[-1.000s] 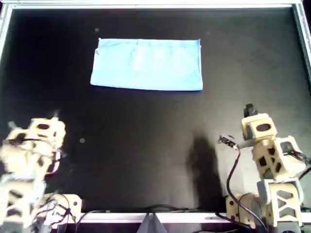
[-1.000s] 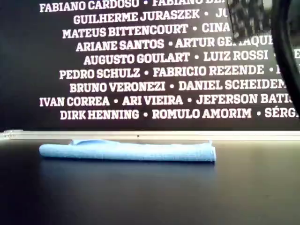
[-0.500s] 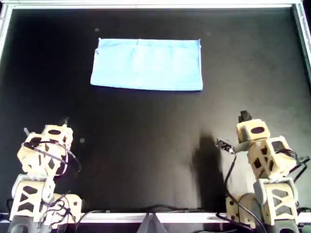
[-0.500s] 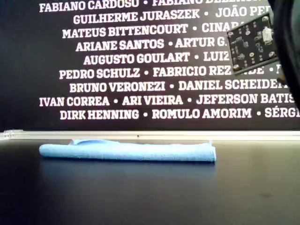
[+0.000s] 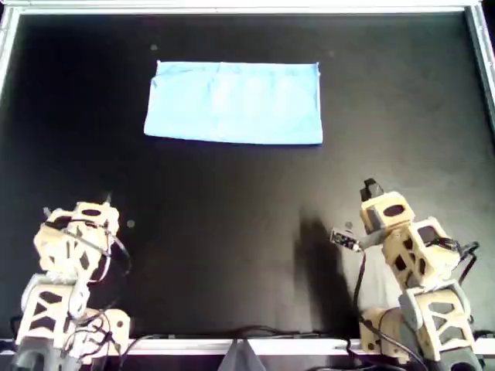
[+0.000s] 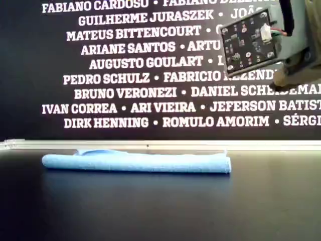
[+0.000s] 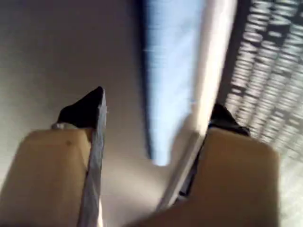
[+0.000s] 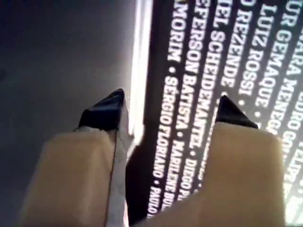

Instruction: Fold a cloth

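The cloth (image 5: 233, 103) lay flat on the black worktop (image 5: 232, 232), toward the far rail (image 5: 247, 8) in the overhead view, as a neat rectangle with its long edges parallel to that rail. In the exterior view the cloth (image 6: 136, 162) showed more than one layer and a rounded edge facing the camera, so at least one fold was judged already made.

Both arms stood at the near edge of the worktop, well apart from the cloth, one at each lower corner of the overhead view. The wrist views did not settle which arm was which. This parked posture was judged to keep the fabric unobstructed.

My first claw (image 7: 156, 116) had its fingers (image 7: 85, 111) spread apart and gripped nothing; the cloth appeared beyond the gap as a blue band. My second claw (image 8: 168, 113) was likewise spread and empty, facing the rail and the lettered backdrop (image 6: 160, 65).

Open black surface surrounded the cloth on all four sides. The widest clear band lay between its near edge and the arms. The narrowest margin was at the far rail. All four corners were exposed and reachable.
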{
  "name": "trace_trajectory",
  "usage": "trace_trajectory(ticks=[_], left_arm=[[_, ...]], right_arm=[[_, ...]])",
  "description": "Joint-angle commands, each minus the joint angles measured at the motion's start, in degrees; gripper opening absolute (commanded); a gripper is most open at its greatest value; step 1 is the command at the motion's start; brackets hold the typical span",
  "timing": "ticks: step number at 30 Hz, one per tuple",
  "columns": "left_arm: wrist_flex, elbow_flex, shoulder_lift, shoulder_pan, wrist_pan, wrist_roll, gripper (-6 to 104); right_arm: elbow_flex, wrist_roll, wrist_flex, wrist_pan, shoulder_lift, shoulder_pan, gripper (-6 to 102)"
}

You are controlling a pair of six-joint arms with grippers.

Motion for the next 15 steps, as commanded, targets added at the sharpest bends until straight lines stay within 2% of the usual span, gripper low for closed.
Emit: trace_trajectory(ticks=[1,5,10,14,15], left_arm=[[-1.3,-9.6,-4.6,0.3,0.4,-0.4,77],[-1.2,-20.0,-22.9,0.3,0.4,-0.5,77],[-1.4,-34.2,-51.2,0.3,0.5,-0.5,78],[-2.0,-41.2,-59.4,0.4,0.5,-0.5,80],[-3.2,-41.7,-59.5,0.4,0.5,-0.4,82]], right_arm=[[-1.8,0.35,-0.7,-0.3,-1.9,0.1,77],[-10.5,0.35,-0.8,-0.3,-11.7,0.4,77],[-26.7,0.35,-1.9,-0.4,-41.3,-0.2,78],[-38.7,0.44,-8.0,-0.3,-63.6,-0.2,78],[-40.9,0.35,-10.2,-1.0,-67.3,-0.2,78]])
